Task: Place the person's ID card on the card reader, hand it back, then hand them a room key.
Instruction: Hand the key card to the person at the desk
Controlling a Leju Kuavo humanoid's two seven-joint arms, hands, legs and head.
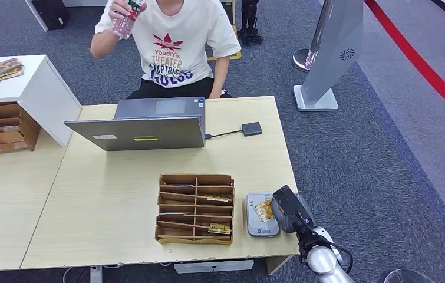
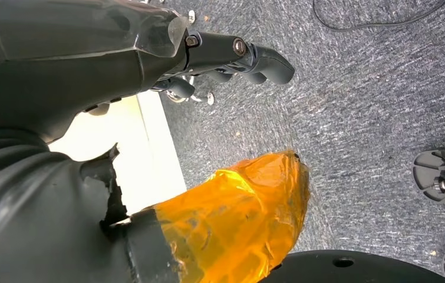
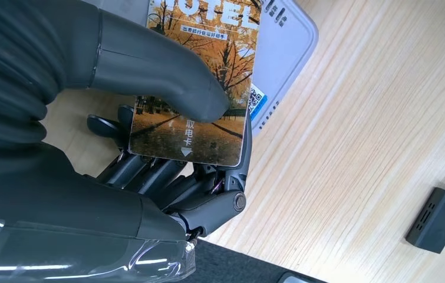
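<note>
Grey carpet floor [image 1: 385, 177] with a red stripe [image 1: 420, 65] at upper right. Light wood desk [image 1: 108, 206], a second pale table [image 1: 2, 200] adjoining on the left. White cabinet [image 1: 37, 94] at left. Silver kiosk stand [image 1: 332, 53] stood beyond the desk.

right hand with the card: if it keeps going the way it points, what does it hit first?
Probably the card reader. The right hand pinches the card right over the reader's grey top, and the wooden organizer lies just to the left. Height above the reader is hard to judge.
</note>
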